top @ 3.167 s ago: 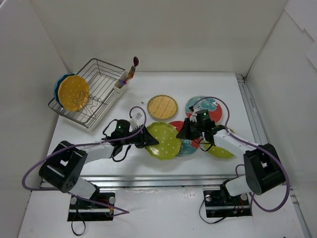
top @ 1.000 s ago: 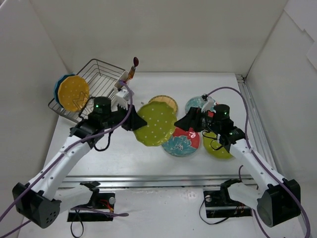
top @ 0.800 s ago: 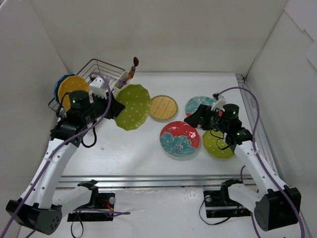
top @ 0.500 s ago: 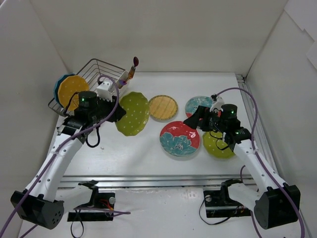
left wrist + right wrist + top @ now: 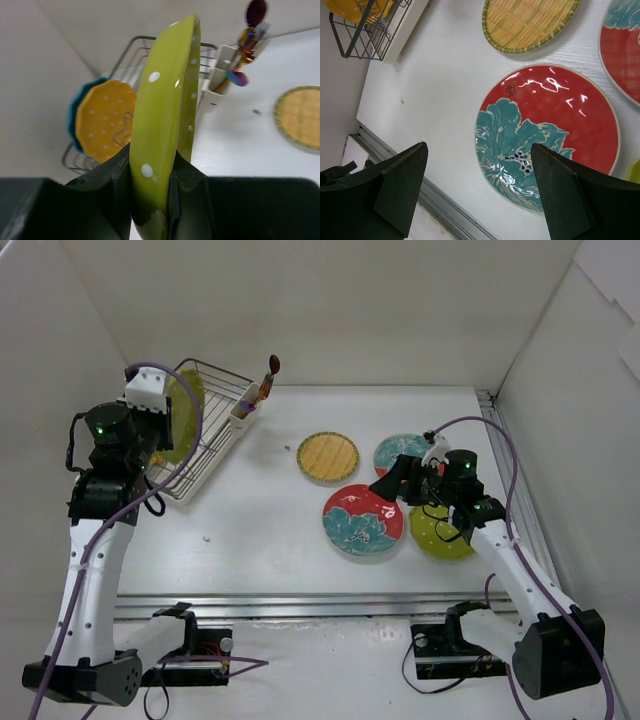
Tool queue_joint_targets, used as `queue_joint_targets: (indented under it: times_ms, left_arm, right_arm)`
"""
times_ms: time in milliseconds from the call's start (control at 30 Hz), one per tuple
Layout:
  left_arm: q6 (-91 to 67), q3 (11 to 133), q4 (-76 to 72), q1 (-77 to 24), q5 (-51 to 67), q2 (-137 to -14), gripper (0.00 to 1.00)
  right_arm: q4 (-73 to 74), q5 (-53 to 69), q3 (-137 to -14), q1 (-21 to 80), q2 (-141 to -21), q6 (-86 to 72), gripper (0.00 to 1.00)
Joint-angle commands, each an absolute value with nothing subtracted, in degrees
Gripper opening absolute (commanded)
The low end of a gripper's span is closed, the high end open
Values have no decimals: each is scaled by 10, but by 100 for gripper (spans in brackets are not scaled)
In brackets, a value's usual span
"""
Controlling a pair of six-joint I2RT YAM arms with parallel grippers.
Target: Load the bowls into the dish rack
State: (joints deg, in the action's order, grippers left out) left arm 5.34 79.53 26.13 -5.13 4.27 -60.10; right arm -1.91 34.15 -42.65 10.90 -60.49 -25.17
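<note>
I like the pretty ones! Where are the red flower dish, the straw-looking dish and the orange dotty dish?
Red round dish with teal flower (image 5: 545, 135): right wrist view, its middle.
Tan woven round dish (image 5: 327, 456): top view, its centre.
Orange white-dotted round dish (image 5: 102, 115): left wrist view, its face.

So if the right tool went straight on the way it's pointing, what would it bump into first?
Most likely the nearer red-and-teal flowered bowl. It lies flat just ahead of the open right tool, framed by both fingers. How far off it is, I can't tell.
</note>
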Motion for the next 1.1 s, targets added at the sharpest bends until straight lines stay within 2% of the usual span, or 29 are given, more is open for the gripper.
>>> queue_joint_targets:
  times_ms: [0, 200, 400, 800, 1067]
  left_arm:
    - [164, 811, 84, -15, 4, -614, 0]
    - [206, 816, -16, 81, 111, -676, 0]
    - [235, 831, -45, 149, 203, -746, 0]
    - [275, 838, -73, 200, 307, -848, 0]
    - [300, 849, -63, 206, 314, -882, 0]
  right_arm:
    - [-51, 370, -432, 107, -616, -241, 81]
    - [-53, 382, -424, 105, -630, -237, 81]
    - [-55, 394, -418, 105, -649, -236, 81]
    - [-67, 411, -409, 104, -678, -239, 81]
    - [-72, 416, -409, 101, -686, -240, 81]
